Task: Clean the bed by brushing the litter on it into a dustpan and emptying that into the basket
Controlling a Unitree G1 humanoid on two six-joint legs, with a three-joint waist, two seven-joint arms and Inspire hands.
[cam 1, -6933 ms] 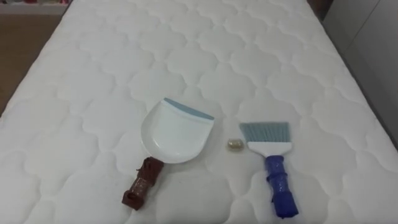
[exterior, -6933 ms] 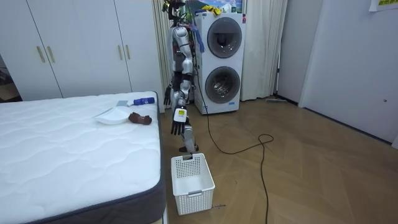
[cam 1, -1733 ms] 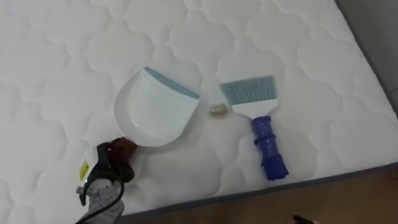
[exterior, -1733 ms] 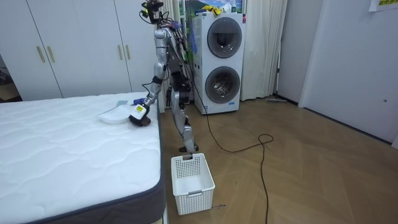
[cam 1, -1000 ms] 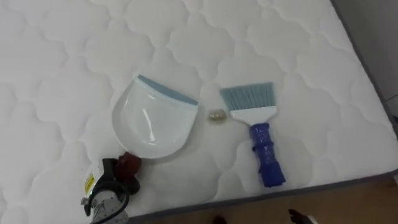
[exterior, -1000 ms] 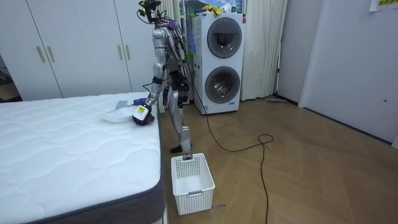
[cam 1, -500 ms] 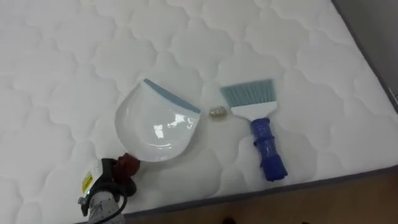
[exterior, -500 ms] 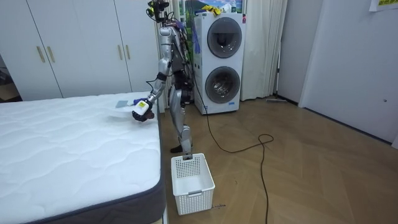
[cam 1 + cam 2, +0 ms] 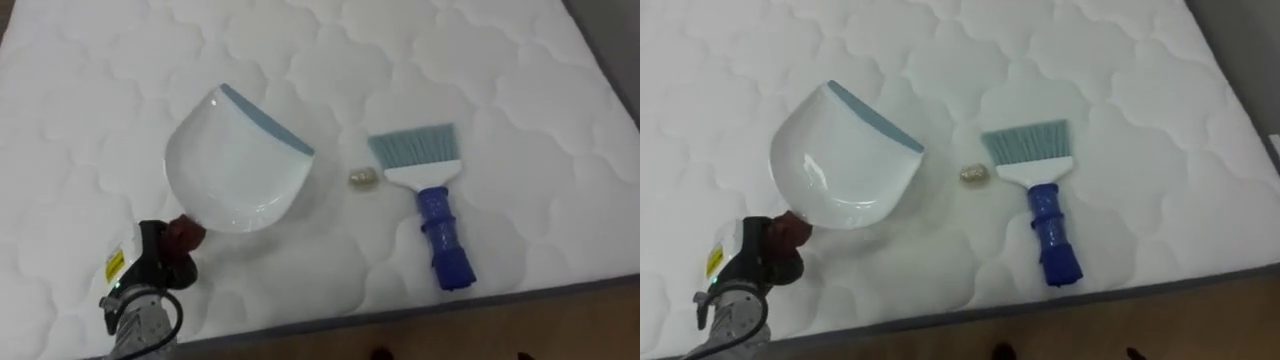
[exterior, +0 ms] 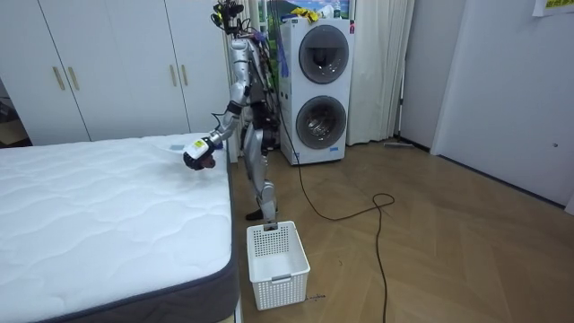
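My left hand (image 9: 150, 265) is shut on the brown handle of a white dustpan (image 9: 235, 165) with a blue lip. The pan is lifted off the white quilted mattress (image 9: 500, 60) and tilted, its lip pointing up and right. A small beige bit of rubbish (image 9: 361, 177) lies on the mattress just right of the pan's lip. To its right lies a hand brush (image 9: 435, 200) with pale blue bristles and a blue handle that points toward the bed's near edge. In the room view I stand at the bed's end, left hand (image 10: 197, 154) held out over its corner.
The mattress's dark near edge (image 9: 400, 315) runs along the bottom, with wooden floor beyond. In the room view a white basket (image 10: 276, 260) stands on the floor by the bed's corner, stacked washing machines (image 10: 318, 81) behind me, and white wardrobes (image 10: 108, 63) beyond the bed.
My left hand has raised the dustpan off the mattress and tipped it. The brush and the rubbish lie where they were; the view itself has shifted a little.
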